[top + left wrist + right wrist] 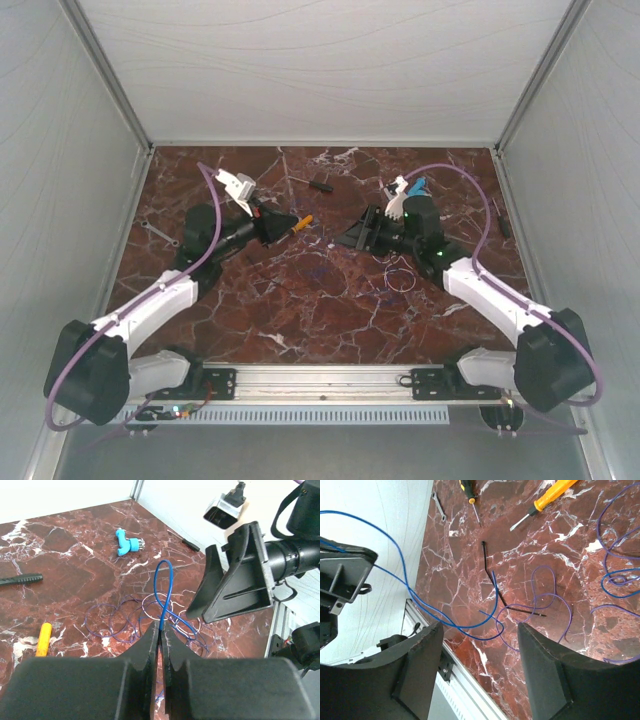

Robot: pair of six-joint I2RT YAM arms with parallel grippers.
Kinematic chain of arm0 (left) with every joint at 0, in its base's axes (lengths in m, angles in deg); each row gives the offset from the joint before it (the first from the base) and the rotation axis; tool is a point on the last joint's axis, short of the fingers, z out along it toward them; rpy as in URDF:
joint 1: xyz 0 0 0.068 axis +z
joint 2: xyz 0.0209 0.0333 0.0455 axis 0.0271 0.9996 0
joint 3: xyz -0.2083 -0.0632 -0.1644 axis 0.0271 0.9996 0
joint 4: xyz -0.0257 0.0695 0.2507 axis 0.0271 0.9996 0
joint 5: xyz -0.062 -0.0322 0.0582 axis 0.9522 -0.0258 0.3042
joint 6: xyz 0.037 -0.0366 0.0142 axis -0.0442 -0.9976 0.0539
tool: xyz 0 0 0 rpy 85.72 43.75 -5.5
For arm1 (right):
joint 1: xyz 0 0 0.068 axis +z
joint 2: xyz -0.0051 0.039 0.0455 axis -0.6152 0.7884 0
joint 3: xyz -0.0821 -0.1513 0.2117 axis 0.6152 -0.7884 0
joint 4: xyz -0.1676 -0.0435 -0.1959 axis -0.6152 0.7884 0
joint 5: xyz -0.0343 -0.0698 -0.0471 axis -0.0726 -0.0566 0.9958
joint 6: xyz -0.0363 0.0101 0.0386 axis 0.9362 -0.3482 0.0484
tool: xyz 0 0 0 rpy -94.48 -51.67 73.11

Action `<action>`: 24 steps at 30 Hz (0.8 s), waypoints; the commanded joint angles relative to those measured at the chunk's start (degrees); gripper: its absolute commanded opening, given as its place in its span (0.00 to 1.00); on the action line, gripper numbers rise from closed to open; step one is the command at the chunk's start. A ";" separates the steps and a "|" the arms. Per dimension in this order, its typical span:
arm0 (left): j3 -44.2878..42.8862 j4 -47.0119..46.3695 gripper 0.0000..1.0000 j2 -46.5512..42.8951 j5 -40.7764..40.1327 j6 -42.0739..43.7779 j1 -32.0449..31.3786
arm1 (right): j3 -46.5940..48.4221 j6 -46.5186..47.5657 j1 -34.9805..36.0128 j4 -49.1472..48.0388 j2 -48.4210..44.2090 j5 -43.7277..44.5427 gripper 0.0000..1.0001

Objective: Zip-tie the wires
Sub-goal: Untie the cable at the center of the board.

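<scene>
The wires (125,621) lie as thin purple-blue and whitish loops on the marble table; they also show in the top view (397,278) and in the right wrist view (547,597). My left gripper (161,628) is shut on a blue strand that rises in a loop (163,580) above its tips. In the top view the left gripper (283,228) is held left of centre. My right gripper (479,632) is open and empty, above the table with the blue strand (445,620) hanging across its gap. It faces the left gripper (347,239). A thin black strip like a zip tie (491,576) lies beyond it.
An orange-handled screwdriver (303,222) lies between the grippers, also in the right wrist view (551,493). A black-handled screwdriver (320,184), a light-blue fitting (127,542) and a small wrench (160,234) lie on the table (330,320). White walls close in three sides.
</scene>
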 commanded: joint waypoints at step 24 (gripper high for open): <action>1.76 -2.89 0.00 -5.22 -1.29 2.77 -0.34 | 6.50 -4.73 5.94 -5.32 11.77 3.09 0.10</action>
